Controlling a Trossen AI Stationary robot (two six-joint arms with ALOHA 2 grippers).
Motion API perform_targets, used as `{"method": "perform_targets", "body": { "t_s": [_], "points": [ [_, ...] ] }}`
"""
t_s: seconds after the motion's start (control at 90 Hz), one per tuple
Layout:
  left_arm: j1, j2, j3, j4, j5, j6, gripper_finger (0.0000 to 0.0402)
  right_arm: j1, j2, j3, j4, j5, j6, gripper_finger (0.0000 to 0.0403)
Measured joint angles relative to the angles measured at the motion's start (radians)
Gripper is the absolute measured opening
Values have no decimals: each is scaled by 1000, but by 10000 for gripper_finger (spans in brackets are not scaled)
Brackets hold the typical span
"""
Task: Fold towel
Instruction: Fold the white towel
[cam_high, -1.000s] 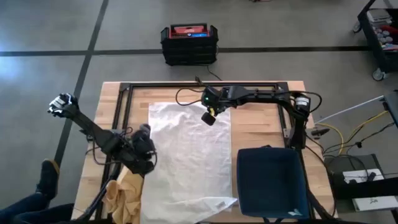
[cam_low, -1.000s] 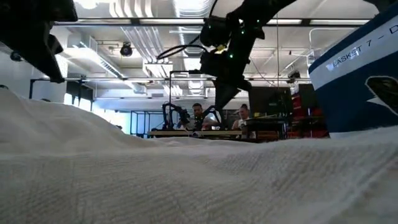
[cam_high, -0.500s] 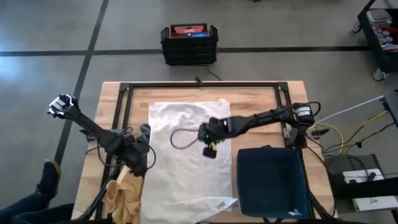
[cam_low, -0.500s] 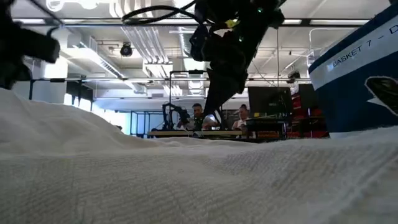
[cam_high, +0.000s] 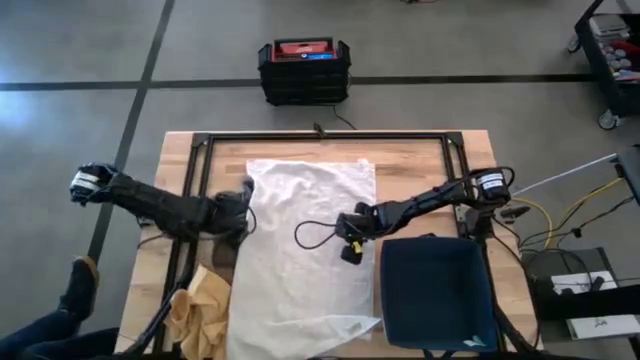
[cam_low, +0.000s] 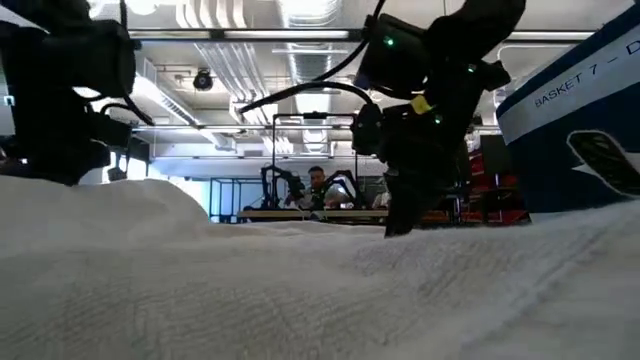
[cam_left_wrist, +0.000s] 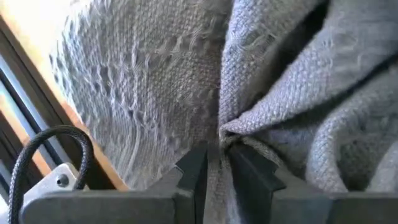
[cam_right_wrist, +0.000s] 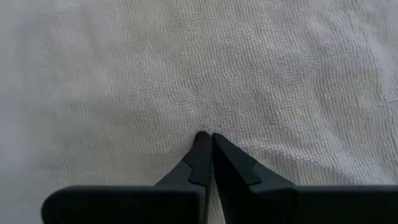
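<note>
A big white towel (cam_high: 305, 245) lies spread out in the middle of the wooden bench (cam_high: 420, 165). It is mostly flat, with soft wrinkles. The weave looks rough and bumpy up close.

The left gripper (cam_high: 238, 205) is at the towel's left edge. Its fingers (cam_left_wrist: 249, 171) are pinched tight on a fold of a separate grey cloth, with cloth squeezed up between them. The right gripper (cam_high: 350, 235) is near the towel's right side, close to the middle. Its fingers (cam_right_wrist: 202, 155) are pressed together with nothing between them, and their tips touch the top of the towel.

A dark blue basket (cam_high: 437, 293) sits just beside the towel's right edge, near the front right corner of the bench. A crumpled tan cloth (cam_high: 198, 315) lies at the front left corner, close to the towel's left edge. A black metal frame (cam_high: 320, 137) runs around the back and sides of the bench. The far end of the towel has bare wood beyond it. On the floor behind the bench stands a black crate (cam_high: 304, 70).
</note>
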Motion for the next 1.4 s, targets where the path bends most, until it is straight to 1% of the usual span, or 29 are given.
{"method": "perform_targets", "body": {
  "t_s": [0.2,0.422,0.556,0.656,0.733,0.811,0.944,1.022,1.1,1.178,1.233,1.322,1.4],
  "points": [
    [0,7,5,-5,20,5,5,1,-30,39,-190,0,-36,2],
    [0,3,10,-9,24,11,4,1,-83,111,-180,20,-117,2],
    [-1,-11,94,-87,24,18,1,0,-102,172,-179,26,-182,2],
    [-2,-19,191,-179,-15,40,1,-2,-131,222,-205,27,-198,2],
    [-2,-23,256,-240,-58,75,1,1,-157,268,-280,20,-207,2],
    [-2,-29,299,-243,-86,134,1,14,-194,315,-363,6,-200,2],
    [-2,-34,320,-227,-92,197,1,77,-281,360,-504,-44,-161,2],
    [-2,-36,314,-228,-72,219,1,123,-330,358,-606,-38,-119,2],
    [-2,-36,303,-231,-65,240,4,167,-364,355,-725,14,-73,3],
    [-2,-37,292,-232,-64,250,6,204,-379,354,-842,81,4,14],
    [-2,-37,283,-230,-59,252,7,223,-385,354,-911,94,50,28],
    [-2,-39,271,-232,-45,259,4,247,-386,352,-1007,99,98,63],
    [-2,-41,259,-233,-19,262,1,265,-385,340,-1046,99,115,101]
  ]
}}
